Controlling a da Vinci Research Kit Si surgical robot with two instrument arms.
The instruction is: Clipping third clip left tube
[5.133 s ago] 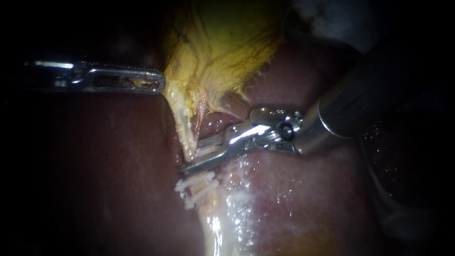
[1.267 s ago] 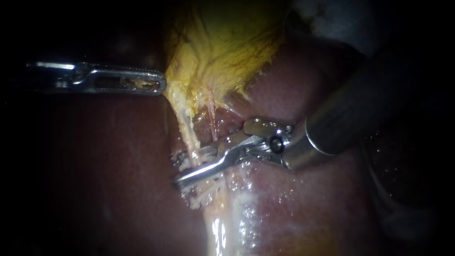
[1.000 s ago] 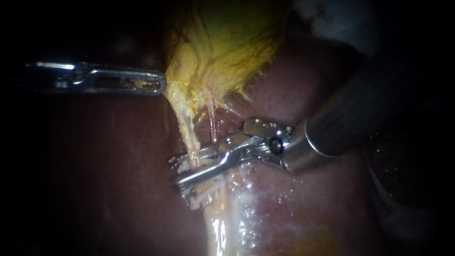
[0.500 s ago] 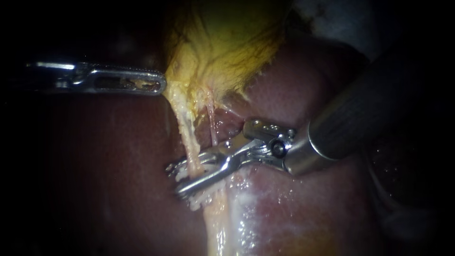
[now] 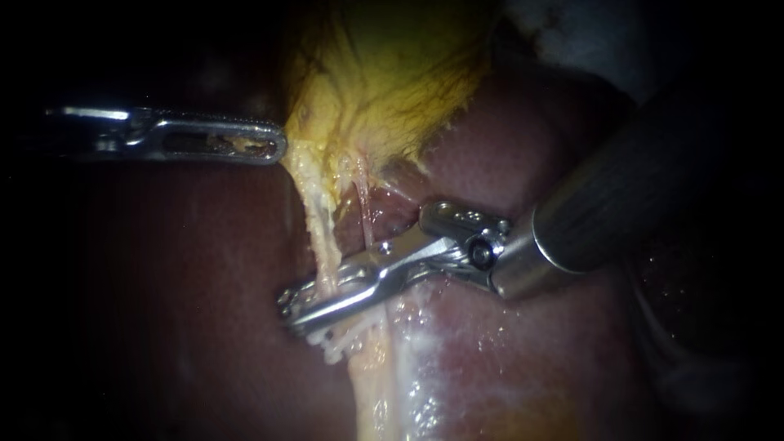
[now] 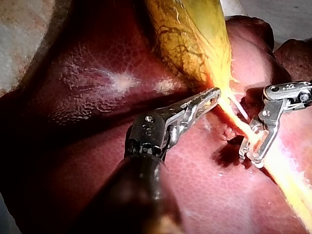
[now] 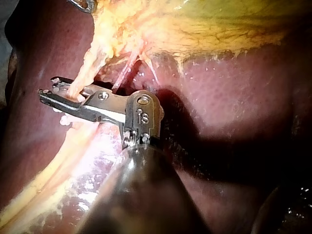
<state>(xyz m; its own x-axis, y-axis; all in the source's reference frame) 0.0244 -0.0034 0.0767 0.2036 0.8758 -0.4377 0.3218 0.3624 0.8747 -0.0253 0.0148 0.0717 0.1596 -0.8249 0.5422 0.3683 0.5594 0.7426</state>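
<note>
While left instrument [image 5: 278, 148] stays gripping gallbladder [image 5: 392, 90], right instrument [image 5: 292, 309] open around left tube [image 5: 322, 237].

L tool [image 5: 276, 149] tight on gallbladder [image 5: 384, 82] edge; R tool [image 5: 288, 305] jaws open astride left tube [image 5: 318, 220].

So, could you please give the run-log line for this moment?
left instrument: jaws shut on gallbladder | right instrument: across left tube, between clips and gallbladder

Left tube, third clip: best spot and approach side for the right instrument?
The bare stretch of the left tube just above the clips, entered crosswise from its right. The left instrument holds the gallbladder, so the tube looks taut and clear of the liver there; the right instrument straddles it.
</note>
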